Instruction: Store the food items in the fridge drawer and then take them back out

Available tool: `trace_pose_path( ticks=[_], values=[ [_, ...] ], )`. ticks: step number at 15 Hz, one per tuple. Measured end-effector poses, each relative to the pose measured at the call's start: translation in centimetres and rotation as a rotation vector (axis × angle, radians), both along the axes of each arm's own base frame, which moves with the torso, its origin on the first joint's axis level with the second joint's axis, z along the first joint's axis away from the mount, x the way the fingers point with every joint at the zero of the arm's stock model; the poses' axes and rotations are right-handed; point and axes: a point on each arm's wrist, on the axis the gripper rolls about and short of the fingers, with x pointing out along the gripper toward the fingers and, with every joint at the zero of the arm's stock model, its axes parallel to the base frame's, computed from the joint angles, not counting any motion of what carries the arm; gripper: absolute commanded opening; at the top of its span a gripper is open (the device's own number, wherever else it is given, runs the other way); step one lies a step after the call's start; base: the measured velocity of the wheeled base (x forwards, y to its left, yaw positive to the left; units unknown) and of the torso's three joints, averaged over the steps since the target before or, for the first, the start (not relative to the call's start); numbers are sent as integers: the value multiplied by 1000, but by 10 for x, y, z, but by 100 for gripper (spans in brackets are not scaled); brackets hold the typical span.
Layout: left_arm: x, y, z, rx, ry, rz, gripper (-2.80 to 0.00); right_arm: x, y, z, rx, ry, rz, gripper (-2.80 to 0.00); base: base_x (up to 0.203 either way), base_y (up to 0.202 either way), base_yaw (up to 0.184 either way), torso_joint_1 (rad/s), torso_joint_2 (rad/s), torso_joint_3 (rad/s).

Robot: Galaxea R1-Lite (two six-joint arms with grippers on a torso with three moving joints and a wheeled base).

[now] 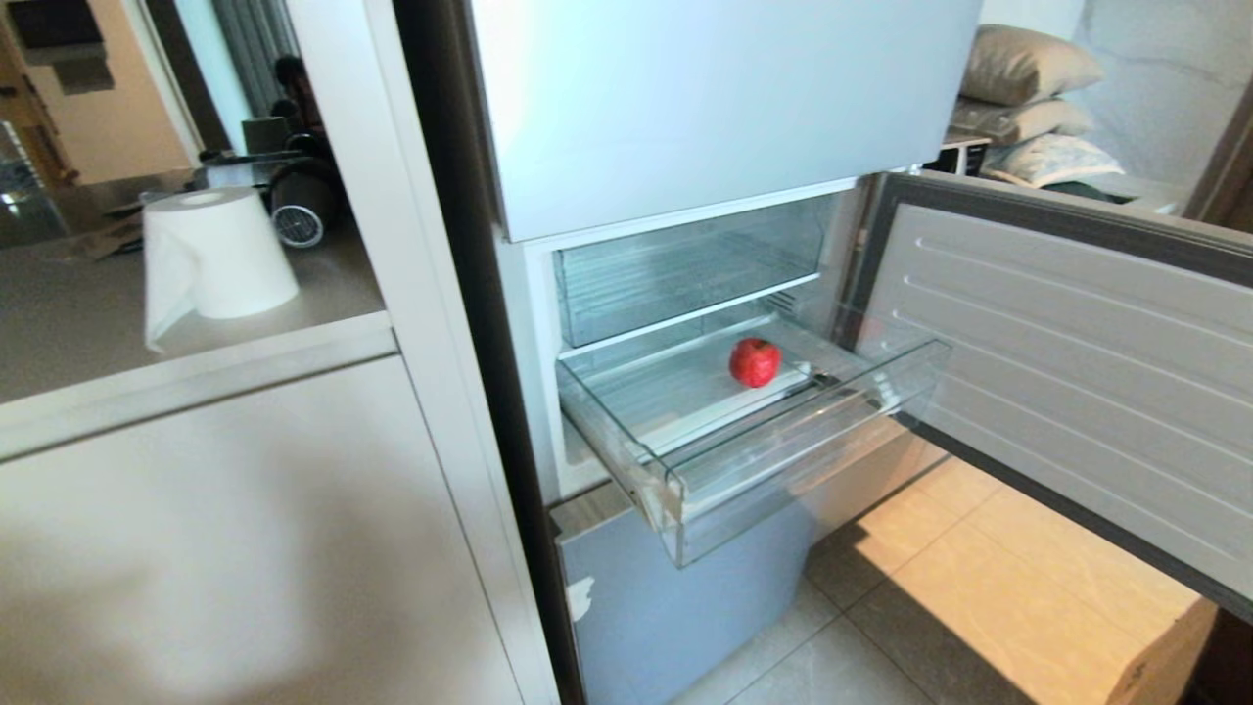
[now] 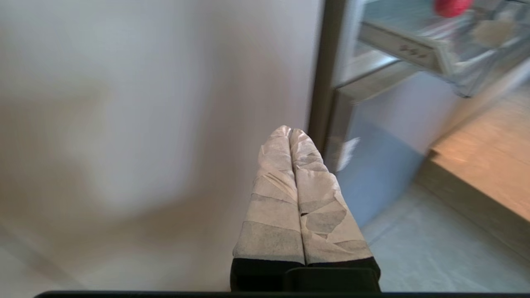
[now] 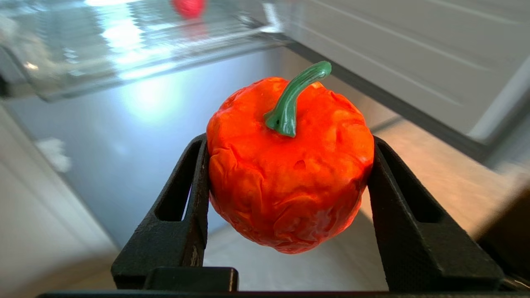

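Fridge drawer [image 1: 744, 431], the wide clear bin with the ribbed floor, stands pulled well out of the pale blue fridge [image 1: 705, 108], and the fridge door [image 1: 1067, 362] is swung wide open to the robot's right. A second clear drawer [image 1: 685, 264] sits pushed in just above it. On the counter [image 1: 196, 323] to the left stands a roll of paper towel [image 1: 215, 255].

Inside the open bin one deep red fruit [image 1: 754, 361] lies on the floor, toward the back and apart from the walls. The orange-red pepper [image 3: 290, 165] with its green stem [image 3: 294, 99] is not in the bin: the right gripper [image 3: 287, 182] has its two black fingers clamped on its sides, below and in front of the drawer's lip. The left gripper [image 2: 292, 134] hangs low beside the cabinet panel [image 2: 145, 124], its taped fingers pressed together and holding nothing.

Whether the pepper is on its way in or already taken out cannot be told from this alone; either way, one piece is stored and one is in hand.
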Motion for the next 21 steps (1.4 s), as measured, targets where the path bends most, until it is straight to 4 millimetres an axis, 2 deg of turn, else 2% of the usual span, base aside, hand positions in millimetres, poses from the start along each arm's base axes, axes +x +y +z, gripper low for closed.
trace_pose_path(
  ticks=[6, 9, 11, 13, 16, 18, 21],
  values=[
    [0, 0, 0, 0, 0, 0, -280, 0, 0, 0, -1, 0, 1, -280, -1, -10, 170, 2, 4, 1],
    [0, 0, 0, 0, 0, 1, -280, 3, 0, 1, -21, 29, 10, -280, 0, -1, 32, 0, 1, 1],
    [0, 0, 0, 0, 0, 1, -280, 10, 0, 12, -24, 35, 18, -280, 0, 0, 0, 0, 0, 0],
    [0, 0, 0, 0, 0, 0, -280, 25, 0, 36, -26, 34, 30, -280, 0, 0, 0, 0, 0, 0],
    [0, 0, 0, 0, 0, 0, -280, 68, 3, 75, -11, 89, 59, -280, 0, 0, 0, 0, 0, 0],
    [0, 0, 0, 0, 0, 0, -280, 110, 7, 100, 24, 137, 81, -280, 0, 0, 0, 0, 0, 0],
    [0, 0, 0, 0, 0, 0, -280, 189, 17, 138, 64, 160, 106, -280, 0, 0, 0, 0, 0, 0]
  ],
)
